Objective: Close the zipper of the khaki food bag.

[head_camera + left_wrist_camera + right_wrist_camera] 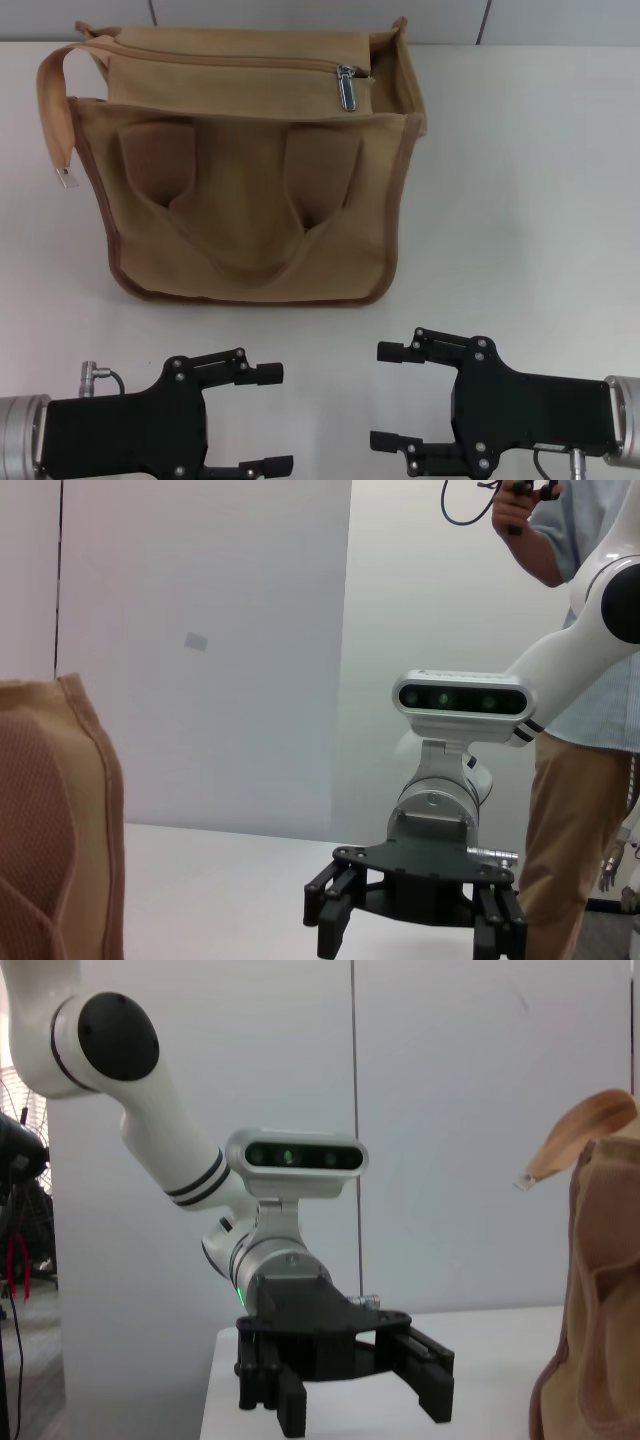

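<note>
On a white table, the khaki food bag stands upright toward the far side of the head view, its broad front panel facing the robot and a looped handle hanging flat against that panel. Along the bag's top runs the zipper, its silver pull tab lying near the right-hand end of the line; beyond the tab, a short stretch at the right corner gapes open. A side strap arcs out from the bag's left end. Well clear of the bag, at the near edge of the table, both black grippers face each other with nothing between their fingers: the left gripper sits low on the left with its jaws spread, and the right gripper sits low on the right, likewise spread wide. Seen from the left wrist, the right gripper rests at table level beside the bag's brown-piped edge, while a person in khaki trousers stands behind it. Seen from the right wrist, the left gripper hangs parted just above the tabletop.
</note>
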Robot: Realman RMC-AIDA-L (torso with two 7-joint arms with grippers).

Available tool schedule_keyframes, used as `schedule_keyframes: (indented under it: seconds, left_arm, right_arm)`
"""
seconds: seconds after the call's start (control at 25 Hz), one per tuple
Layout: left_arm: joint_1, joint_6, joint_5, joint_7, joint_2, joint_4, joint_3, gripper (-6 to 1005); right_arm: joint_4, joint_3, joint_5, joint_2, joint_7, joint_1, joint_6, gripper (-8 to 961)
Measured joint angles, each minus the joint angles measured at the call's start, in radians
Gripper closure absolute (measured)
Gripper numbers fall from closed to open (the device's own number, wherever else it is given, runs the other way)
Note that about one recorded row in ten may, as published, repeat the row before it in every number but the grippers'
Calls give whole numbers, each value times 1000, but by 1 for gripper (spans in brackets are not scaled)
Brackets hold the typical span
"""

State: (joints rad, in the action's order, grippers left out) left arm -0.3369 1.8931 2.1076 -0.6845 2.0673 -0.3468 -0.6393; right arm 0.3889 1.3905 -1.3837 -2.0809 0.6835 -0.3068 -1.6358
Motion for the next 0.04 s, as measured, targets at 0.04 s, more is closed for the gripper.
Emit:
schedule_keyframes:
  seconds: [0.04]
  left_arm:
    - [0,0,0,0,0,0,0,229]
  right_arm:
    - [0,0,2,-1,0,-1,-2,192]
